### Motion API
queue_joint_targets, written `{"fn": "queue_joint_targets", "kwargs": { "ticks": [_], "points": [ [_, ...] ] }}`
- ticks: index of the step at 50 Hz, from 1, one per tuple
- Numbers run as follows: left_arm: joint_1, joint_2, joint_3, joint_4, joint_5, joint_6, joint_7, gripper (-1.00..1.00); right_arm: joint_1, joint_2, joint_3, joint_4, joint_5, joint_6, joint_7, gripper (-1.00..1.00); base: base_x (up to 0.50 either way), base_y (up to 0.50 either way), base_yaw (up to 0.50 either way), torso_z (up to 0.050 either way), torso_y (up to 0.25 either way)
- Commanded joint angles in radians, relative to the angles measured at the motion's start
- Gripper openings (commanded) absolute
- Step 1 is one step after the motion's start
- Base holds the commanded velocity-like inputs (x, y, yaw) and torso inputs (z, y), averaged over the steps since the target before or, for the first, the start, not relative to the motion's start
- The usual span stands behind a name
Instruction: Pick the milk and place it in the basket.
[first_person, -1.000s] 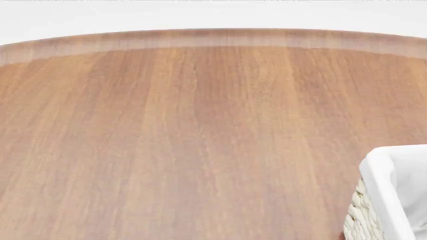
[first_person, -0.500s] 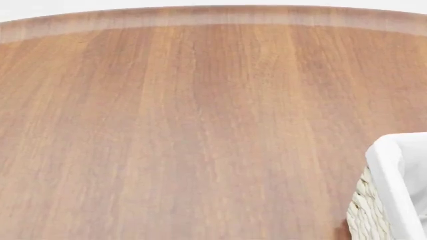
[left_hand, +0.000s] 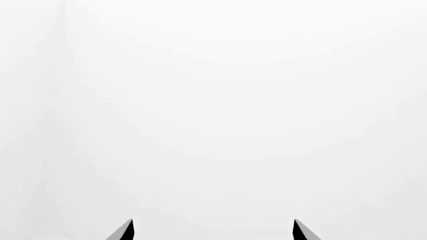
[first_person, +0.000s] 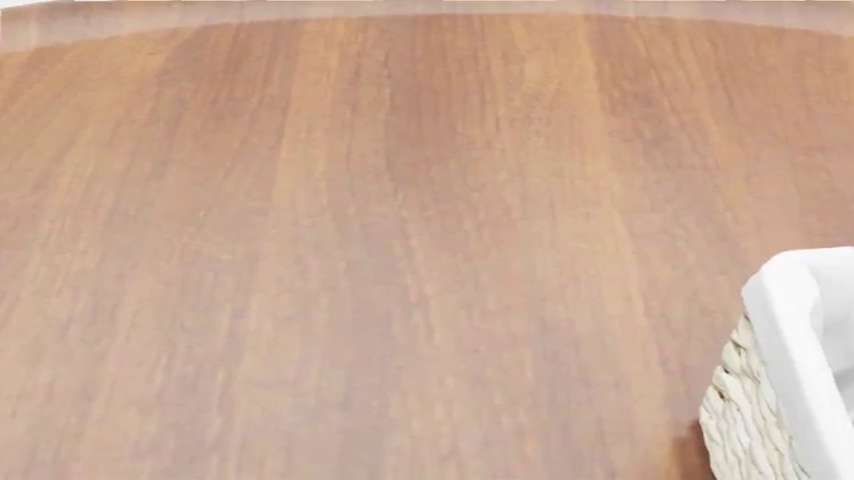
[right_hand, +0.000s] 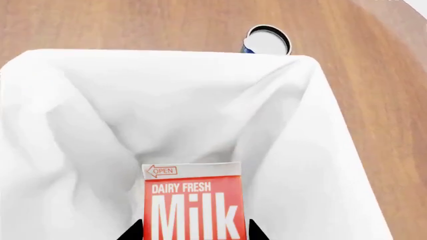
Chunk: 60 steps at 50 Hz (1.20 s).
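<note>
In the right wrist view the milk (right_hand: 193, 205), red top with white "Milk" lettering, sits between the two dark fingertips of my right gripper (right_hand: 197, 233). The jaws stand close against its two sides. The carton hangs over the white cloth liner inside the basket (right_hand: 80, 100). In the head view only a corner of the basket (first_person: 797, 300) shows at the lower right, white rim over cream wicker. My left gripper (left_hand: 212, 231) is open and empty, facing a blank white background. Neither gripper shows in the head view.
The brown wooden table (first_person: 400, 250) fills the head view, its far edge at the top. In the right wrist view a small round blue-and-white container (right_hand: 267, 41) stands on the table just beyond the basket's far rim.
The head view has shifted: the table's far edge has moved up to the top of the picture and the basket corner sits slightly higher and further right.
</note>
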Motion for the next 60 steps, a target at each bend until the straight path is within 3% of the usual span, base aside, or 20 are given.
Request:
{"fn": "queue_joint_targets", "kwargs": {
  "ticks": [1, 60],
  "points": [
    [0.006, -0.001, -0.002, 0.001, 0.001, 0.006, -0.001, 1.0, 0.02, 0.011, 0.022, -0.001, -0.032, -0.014, 0.001, -1.0, 0.0, 0.0, 0.0, 0.0, 0.0],
    [0.002, 0.0, -0.002, -0.004, 0.012, 0.003, -0.019, 1.0, -0.03, -0.006, 0.022, 0.007, -0.04, -0.031, -0.007, -1.0, 0.0, 0.0, 0.0, 0.0, -0.023]
  ]
}}
